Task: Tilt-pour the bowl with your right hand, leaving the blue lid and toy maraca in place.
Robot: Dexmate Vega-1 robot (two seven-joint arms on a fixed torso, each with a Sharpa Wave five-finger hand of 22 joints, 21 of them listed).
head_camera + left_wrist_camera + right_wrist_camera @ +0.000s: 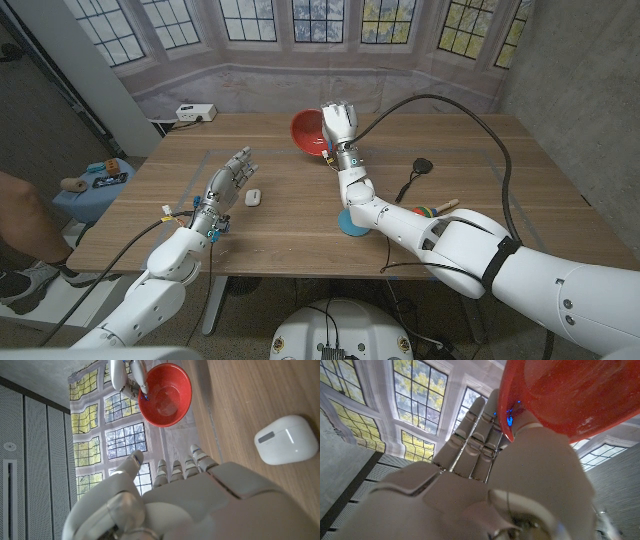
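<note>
The red bowl (307,131) is at the table's far middle, tipped on its side so that its inside faces my left hand; the bowl (165,395) looks empty. My right hand (339,124) grips its rim, thumb on the bowl (570,395) and fingers (470,435) stretched behind it. The blue lid (351,224) lies near the front edge, partly hidden under my right forearm. Just to its right lies the toy maraca (426,211), wooden handle pointing right. My left hand (230,180) stands open to the left, holding nothing.
A white earbud case (254,197) lies beside my left hand, also the case (286,440). A black object with a cable (420,168) sits right of my right arm. A power strip (195,113) is at the far left corner. A person's limb (25,215) shows at the left edge.
</note>
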